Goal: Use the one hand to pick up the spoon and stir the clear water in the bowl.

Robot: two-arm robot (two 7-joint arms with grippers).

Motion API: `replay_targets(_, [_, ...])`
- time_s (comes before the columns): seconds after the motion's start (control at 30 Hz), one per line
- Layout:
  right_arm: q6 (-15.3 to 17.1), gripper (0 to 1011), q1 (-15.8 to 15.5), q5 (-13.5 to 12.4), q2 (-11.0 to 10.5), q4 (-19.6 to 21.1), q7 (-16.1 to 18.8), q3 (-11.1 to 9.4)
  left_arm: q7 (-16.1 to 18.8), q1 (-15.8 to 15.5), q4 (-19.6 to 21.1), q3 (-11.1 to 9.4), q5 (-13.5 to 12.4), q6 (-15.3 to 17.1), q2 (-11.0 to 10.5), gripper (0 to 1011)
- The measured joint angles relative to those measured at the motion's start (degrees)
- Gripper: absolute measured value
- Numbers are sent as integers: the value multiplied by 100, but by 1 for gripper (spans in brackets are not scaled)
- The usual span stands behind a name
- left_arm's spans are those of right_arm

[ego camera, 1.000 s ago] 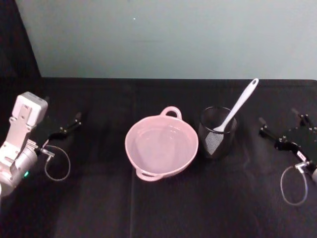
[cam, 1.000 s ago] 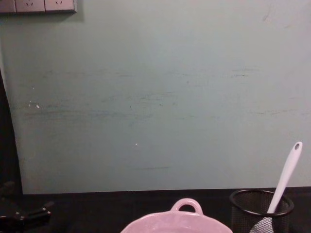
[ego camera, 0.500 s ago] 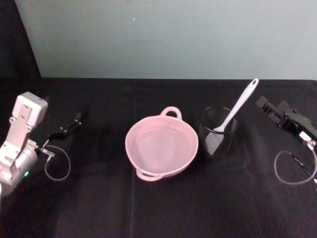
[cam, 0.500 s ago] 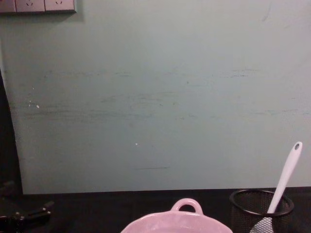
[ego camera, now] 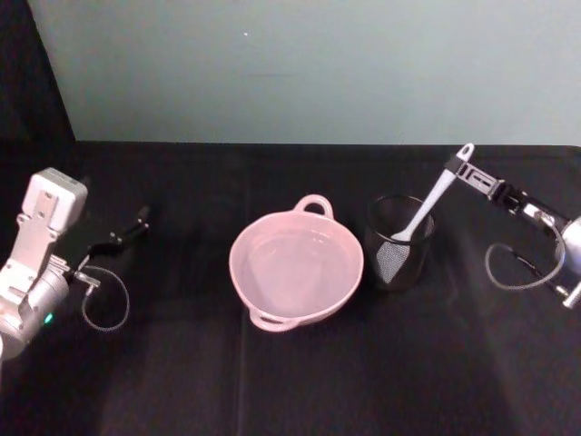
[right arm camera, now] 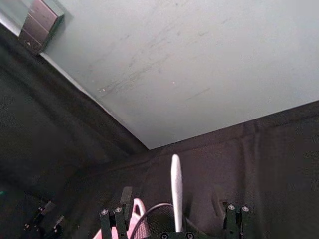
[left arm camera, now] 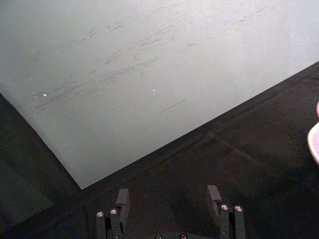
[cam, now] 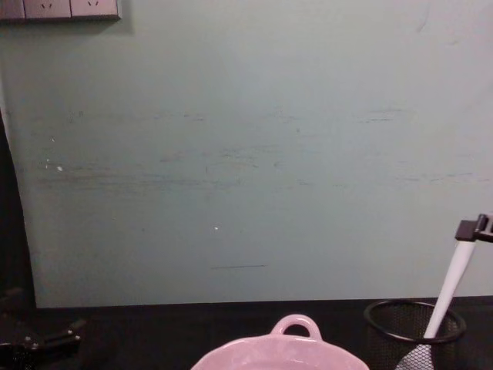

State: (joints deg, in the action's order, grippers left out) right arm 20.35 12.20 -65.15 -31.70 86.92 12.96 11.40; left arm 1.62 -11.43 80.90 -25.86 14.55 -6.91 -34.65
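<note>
**Right gripper (ego camera: 470, 176) open around the spoon's (ego camera: 434, 202) handle**

On the black table (ego camera: 182, 363), the pink bowl (ego camera: 234, 263) sits at the middle, holding clear water. The mesh cup (ego camera: 398, 259) stands just beside it, toward the right edge, and the spoon leans in that cup. The right gripper's fingers are spread either side of the handle's top, not clamped. The left gripper (ego camera: 134, 225), fingers apart, is near the left edge.

bowl (ego camera: 240, 247) centre | cup (ego camera: 388, 265) just right of it | spoon (ego camera: 428, 209) in cup | right hand (ego camera: 463, 173) at spoon's handle end
</note>
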Motion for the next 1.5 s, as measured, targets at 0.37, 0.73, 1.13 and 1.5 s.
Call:
replay_targets(0.37, [-83, 1003, 603, 245, 117, -492, -122, 546, 0, 0, 0, 0, 0, 0, 0, 1011])
replay_targets(0.73, [-239, 1003, 669, 350, 88, -531, -182, 680, 0, 0, 0, 0, 0, 0, 0, 1011])
replay_targets(1.13, [-217, 821, 675, 343, 93, -533, -179, 669, 0, 0, 0, 0, 0, 0, 0, 1011])
replay_targets(1.5, [-206, 478, 675, 338, 96, -539, -177, 662, 0, 0, 0, 0, 0, 0, 0, 1011])
